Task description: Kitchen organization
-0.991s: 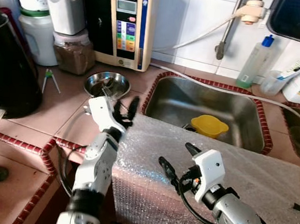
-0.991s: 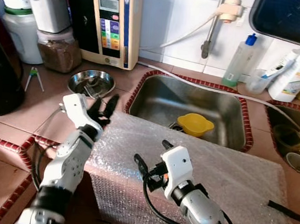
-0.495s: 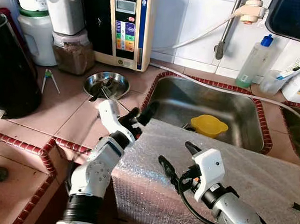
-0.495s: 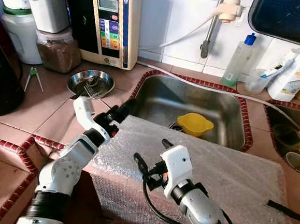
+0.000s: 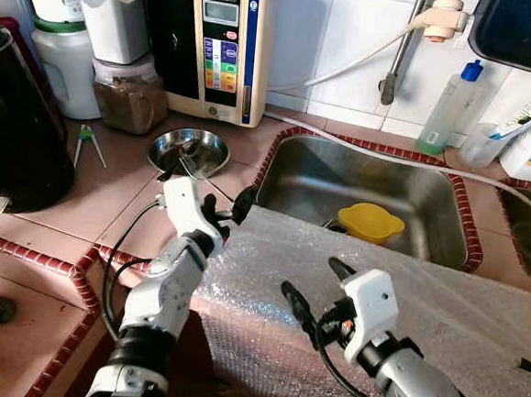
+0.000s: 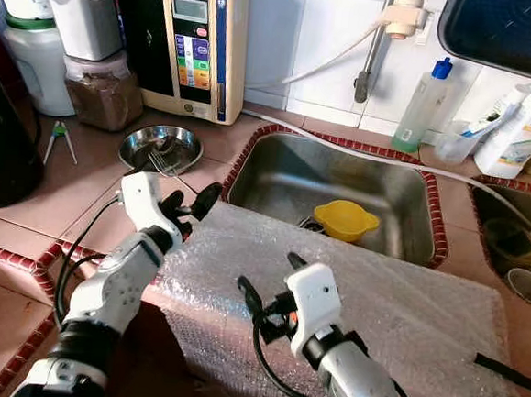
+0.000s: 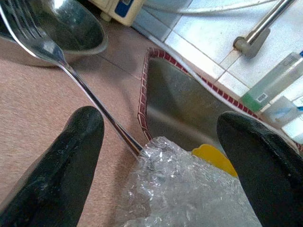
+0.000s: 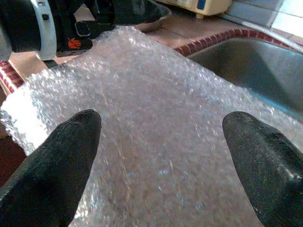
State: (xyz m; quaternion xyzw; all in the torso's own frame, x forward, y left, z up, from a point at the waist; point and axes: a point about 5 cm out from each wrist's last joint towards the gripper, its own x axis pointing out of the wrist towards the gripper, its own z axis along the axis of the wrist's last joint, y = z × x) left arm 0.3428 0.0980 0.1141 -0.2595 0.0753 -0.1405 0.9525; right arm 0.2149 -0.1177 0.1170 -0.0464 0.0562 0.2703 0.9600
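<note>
A large sheet of bubble wrap (image 5: 407, 274) lies over the front of the counter and the near edge of the steel sink (image 5: 313, 179). My left gripper (image 5: 226, 209) is open at the sheet's far left corner (image 7: 180, 189), one finger on each side of it and not closed on it. A fork (image 7: 80, 85) runs from that corner to a small steel bowl (image 5: 190, 147), its head resting on the bowl. My right gripper (image 5: 313, 278) hovers open over the near part of the wrap (image 8: 156, 94). A yellow bowl (image 5: 370, 221) sits in the sink.
A beige water unit (image 5: 224, 44), a jar of brown powder (image 5: 125, 95) and a big black vessel (image 5: 14, 114) stand at the back left. Green-handled tongs (image 5: 88, 139) lie on the tiles. Bottles (image 5: 449, 107) line the wall behind the sink.
My left gripper swung from the counter toward the sink edge, then drew back a little to the wrap's corner. The right gripper has barely moved.
</note>
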